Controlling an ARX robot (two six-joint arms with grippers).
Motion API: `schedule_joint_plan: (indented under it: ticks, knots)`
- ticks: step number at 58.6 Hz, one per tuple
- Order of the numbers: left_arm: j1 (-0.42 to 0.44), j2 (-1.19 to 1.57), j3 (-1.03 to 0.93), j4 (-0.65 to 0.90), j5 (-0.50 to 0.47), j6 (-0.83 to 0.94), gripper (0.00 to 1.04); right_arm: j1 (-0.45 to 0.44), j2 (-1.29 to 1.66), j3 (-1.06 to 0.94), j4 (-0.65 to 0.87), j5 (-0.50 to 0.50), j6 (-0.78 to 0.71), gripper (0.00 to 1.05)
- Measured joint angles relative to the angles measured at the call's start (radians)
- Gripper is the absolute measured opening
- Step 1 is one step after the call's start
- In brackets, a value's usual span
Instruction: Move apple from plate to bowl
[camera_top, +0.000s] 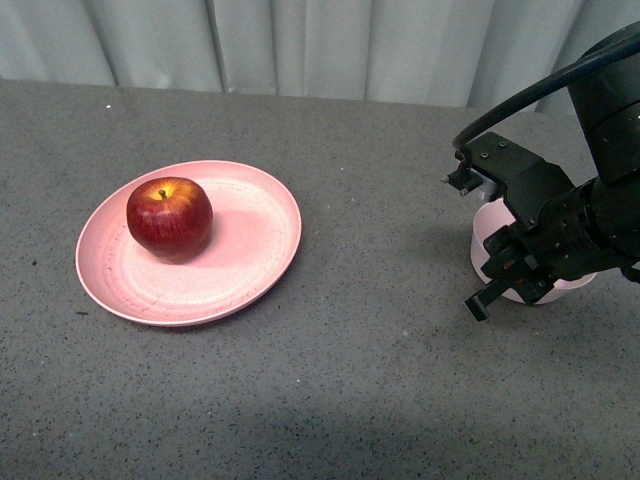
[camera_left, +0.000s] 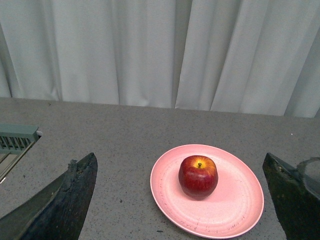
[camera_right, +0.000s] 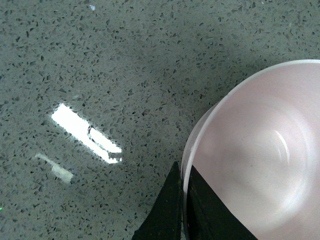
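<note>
A dark-red apple (camera_top: 169, 216) with a yellow top sits on the left half of the wide salmon-pink plate (camera_top: 250, 250). Far to its right stands the small pale pink bowl (camera_top: 490, 232), partly hidden by my right gripper (camera_top: 500, 282). That gripper (camera_right: 183, 172) is shut on the bowl (camera_right: 260, 160), with one finger (camera_right: 167, 212) outside the rim and the other inside. In the left wrist view my left gripper (camera_left: 180, 157) stands open some way short of the apple (camera_left: 198, 175) and plate (camera_left: 235, 202). Its dark fingers (camera_left: 70, 200) frame both. The left gripper is out of the front view.
Everything rests on a grey speckled tabletop (camera_top: 380, 380). A pale curtain (camera_top: 300, 45) hangs along its far edge. A grey slatted part (camera_left: 15, 139) shows at the edge of the left wrist view. A wide stretch of bare table lies between plate and bowl.
</note>
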Motion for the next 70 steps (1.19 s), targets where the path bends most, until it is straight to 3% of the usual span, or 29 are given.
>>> schedule_joint_plan:
  ticks: [31, 42, 70]
  knots:
    - [0.0, 0.0, 0.0, 0.0, 0.0, 0.0, 0.98, 0.192, 0.005, 0.14, -0.062, -0.107, 0.031, 0.01]
    - [0.0, 0.0, 0.0, 0.0, 0.0, 0.0, 0.98, 0.211, 0.059, 0.19, -0.065, -0.144, 0.062, 0.01]
    - [0.0, 0.0, 0.0, 0.0, 0.0, 0.0, 0.98, 0.259, 0.158, 0.298, -0.098, -0.122, 0.112, 0.01]
